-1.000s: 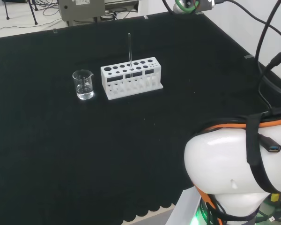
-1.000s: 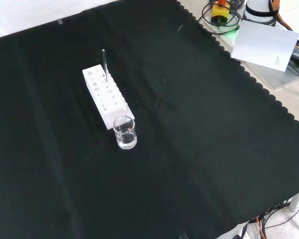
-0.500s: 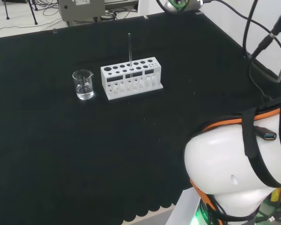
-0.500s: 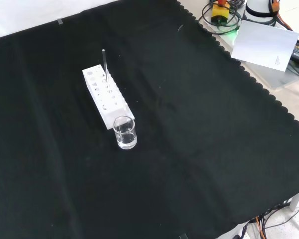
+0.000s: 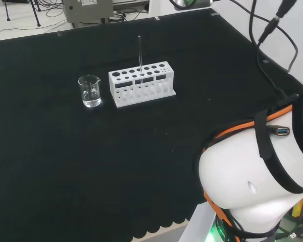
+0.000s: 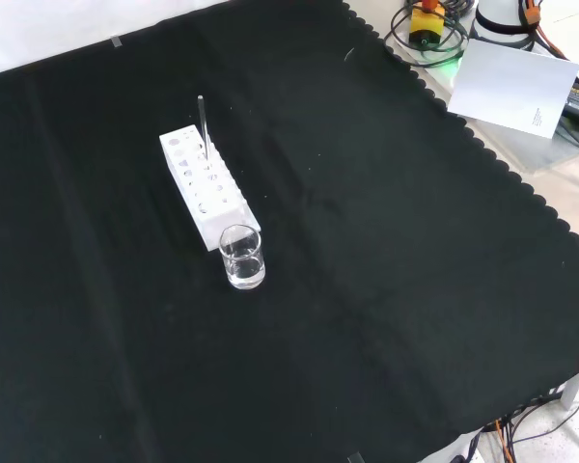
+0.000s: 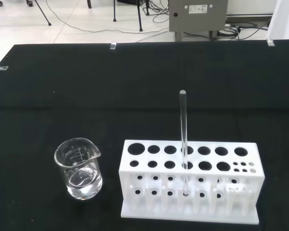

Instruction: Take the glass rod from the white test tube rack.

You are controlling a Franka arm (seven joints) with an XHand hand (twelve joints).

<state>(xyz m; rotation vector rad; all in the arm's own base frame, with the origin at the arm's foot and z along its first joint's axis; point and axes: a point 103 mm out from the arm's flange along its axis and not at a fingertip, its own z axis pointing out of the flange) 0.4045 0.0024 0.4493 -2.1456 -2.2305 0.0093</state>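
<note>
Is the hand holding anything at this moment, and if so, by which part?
Nothing is held. The thin clear glass rod stands upright in a hole of the white test tube rack, untouched, beside the small clear glass beaker on the black cloth.

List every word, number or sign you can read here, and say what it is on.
None can be read.
On the beaker: graduation marks, too small to read.
On the grey box: a white label, too small to read.
On the paper sheet: a small mark, unreadable.
On the white test tube rack: no print.
</note>
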